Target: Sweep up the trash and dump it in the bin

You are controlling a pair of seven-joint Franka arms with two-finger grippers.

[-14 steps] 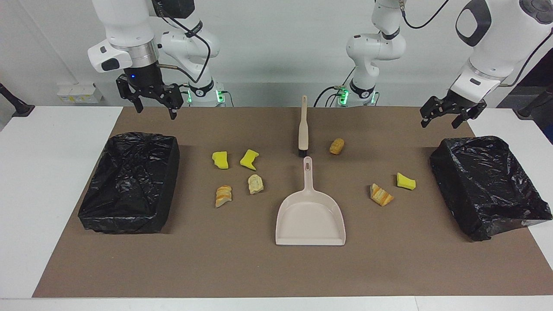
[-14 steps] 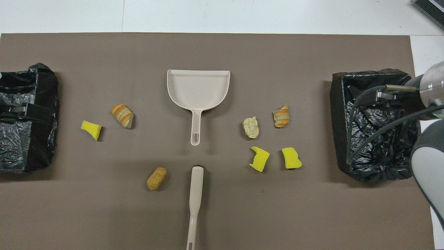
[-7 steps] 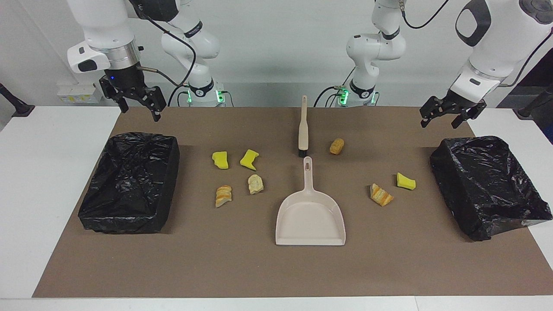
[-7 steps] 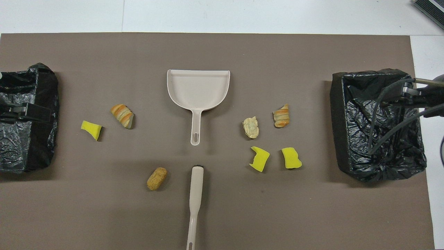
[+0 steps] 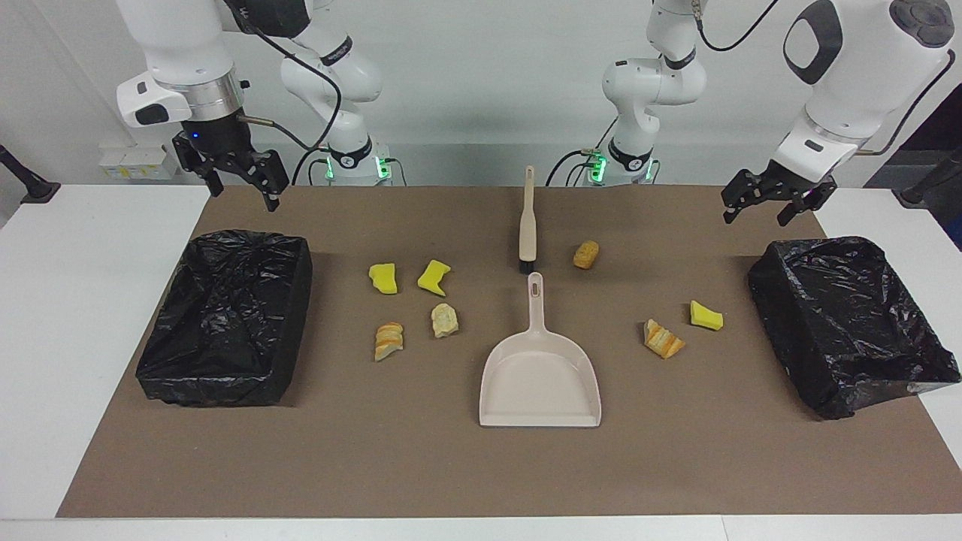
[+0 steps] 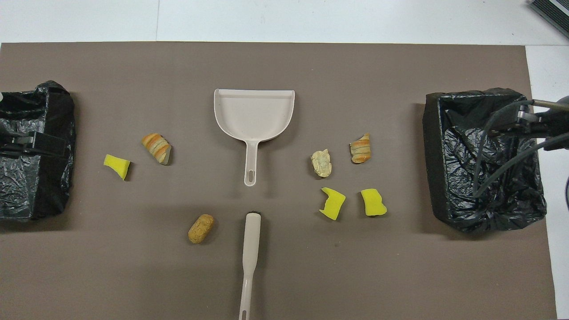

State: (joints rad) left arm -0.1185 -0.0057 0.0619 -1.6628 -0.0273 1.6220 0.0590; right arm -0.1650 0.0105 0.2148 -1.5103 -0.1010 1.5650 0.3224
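Several bits of trash lie on the brown mat: yellow foam chunks (image 5: 383,278) (image 5: 434,276) (image 5: 706,315) and bread-like pieces (image 5: 388,340) (image 5: 444,320) (image 5: 664,338) (image 5: 586,254). A beige dustpan (image 5: 539,376) (image 6: 254,111) lies mid-table, its handle pointing at the beige brush (image 5: 527,225) (image 6: 250,253), which lies nearer the robots. One black-bagged bin (image 5: 225,315) (image 6: 480,178) stands at the right arm's end, another bin (image 5: 849,323) (image 6: 44,195) at the left arm's end. My right gripper (image 5: 244,194) hangs open and empty over its bin. My left gripper (image 5: 755,218) hangs open and empty by the other bin.
The brown mat (image 5: 451,466) covers most of the white table (image 5: 75,300). The trash lies in two groups, one on each side of the dustpan. Cables trail from the right arm over its bin in the overhead view.
The right gripper has shifted a little toward its own end of the table. The left gripper has shifted a little toward the table's middle. Nothing on the mat has moved.
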